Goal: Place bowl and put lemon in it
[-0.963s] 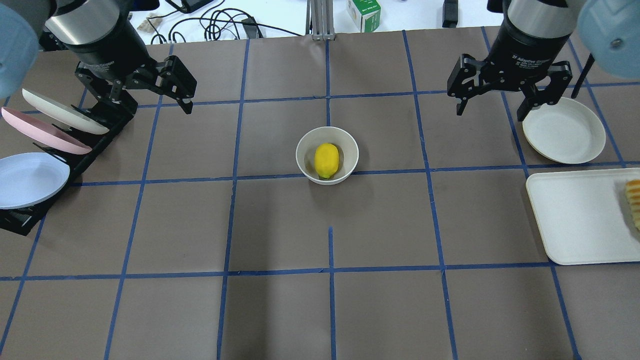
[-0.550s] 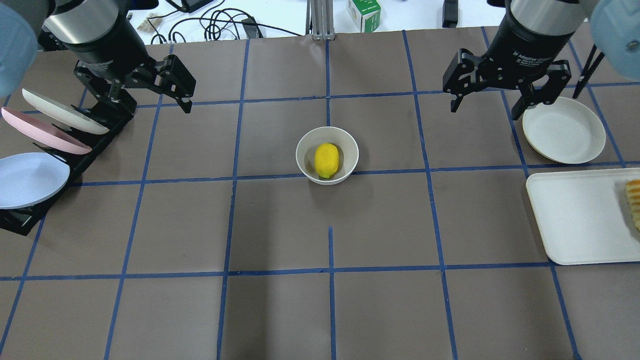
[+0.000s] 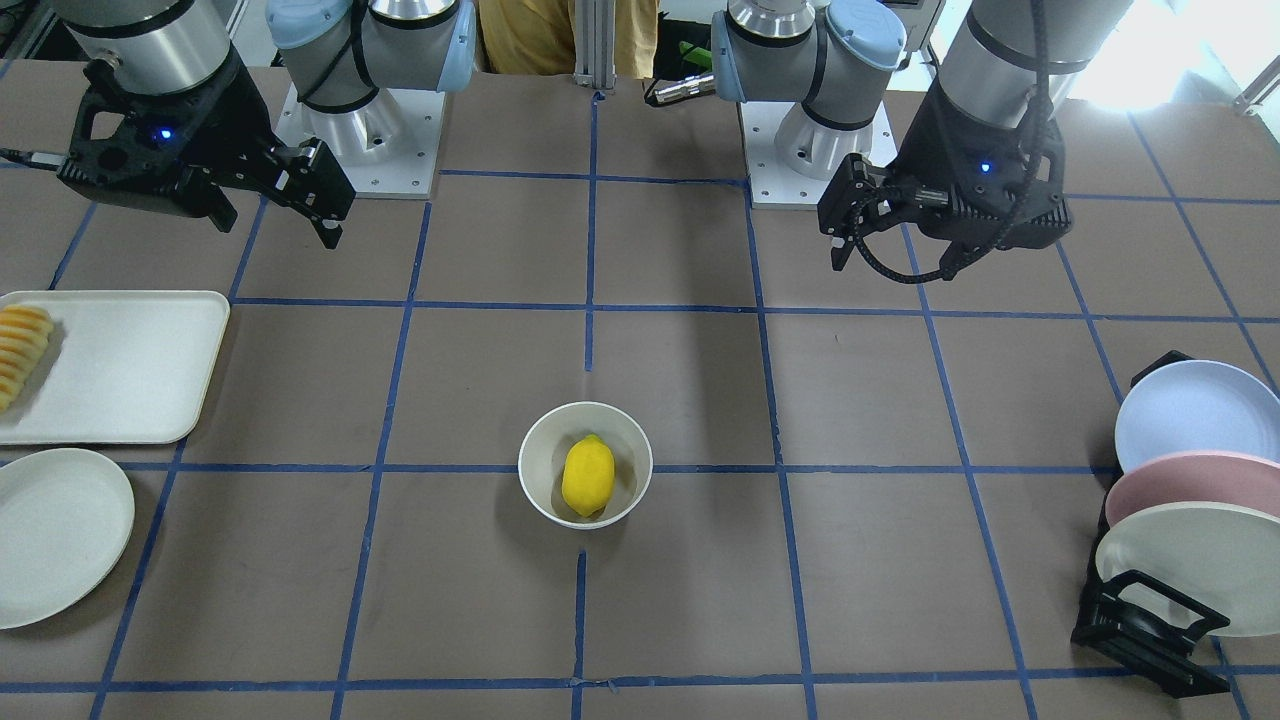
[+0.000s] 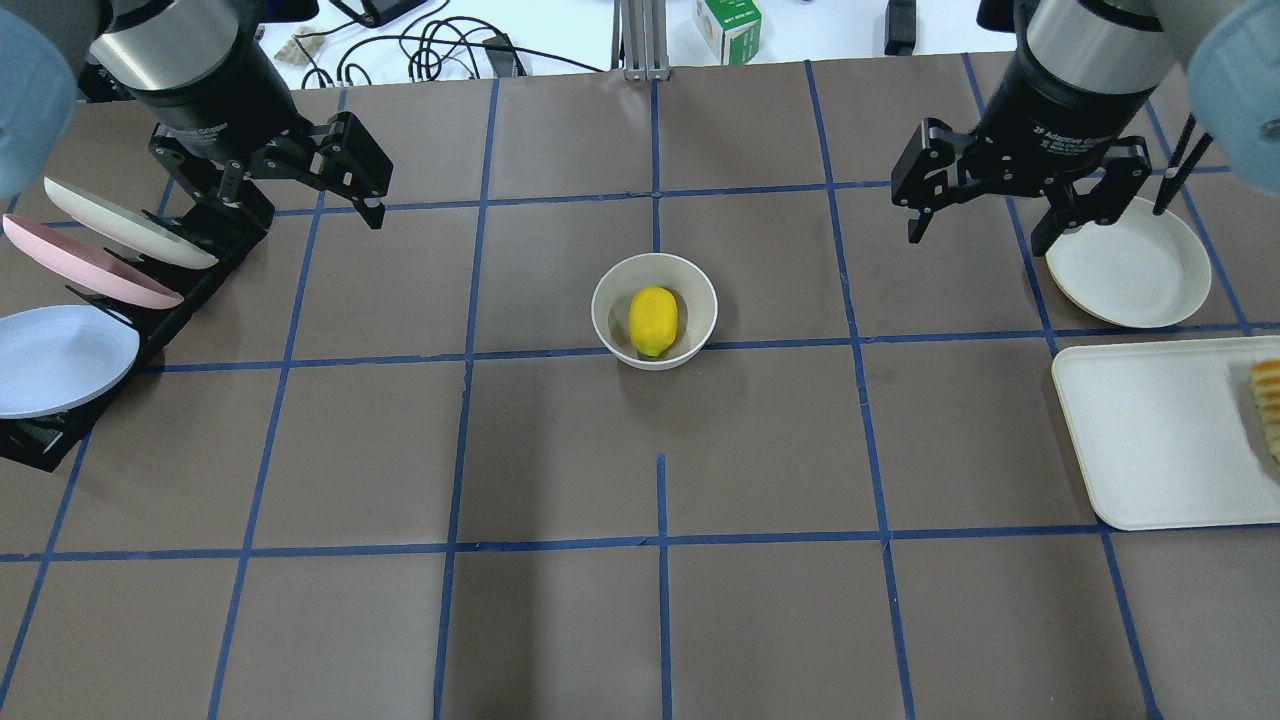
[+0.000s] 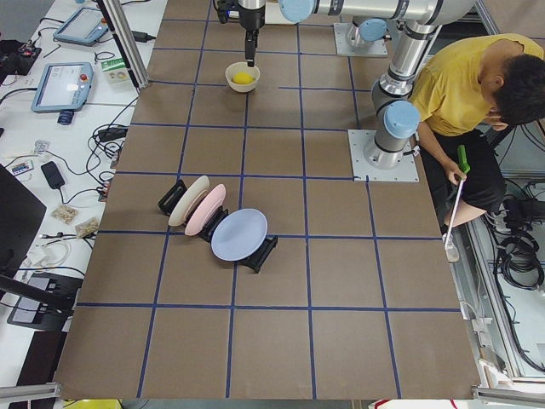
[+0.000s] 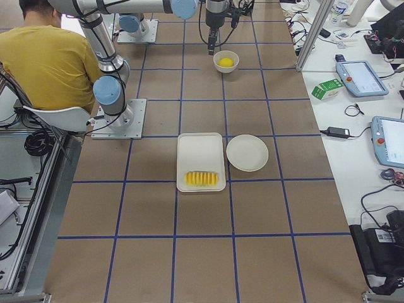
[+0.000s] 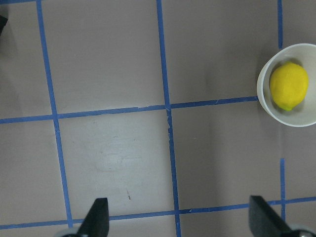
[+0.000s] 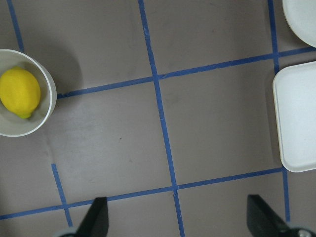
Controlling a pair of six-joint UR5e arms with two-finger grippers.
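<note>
Lemon [image 4: 653,321] in bowl [image 4: 607,296], mid-table, unmoved. Right arm [image 4: 1078,92] shifted slightly; left jaws, right jaws both spread wide, empty. Task looks done.

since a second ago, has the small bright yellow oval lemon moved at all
No. The lemon lies in the same spot inside the deep off-white bowl, which sits against the same blue tape line.
</note>
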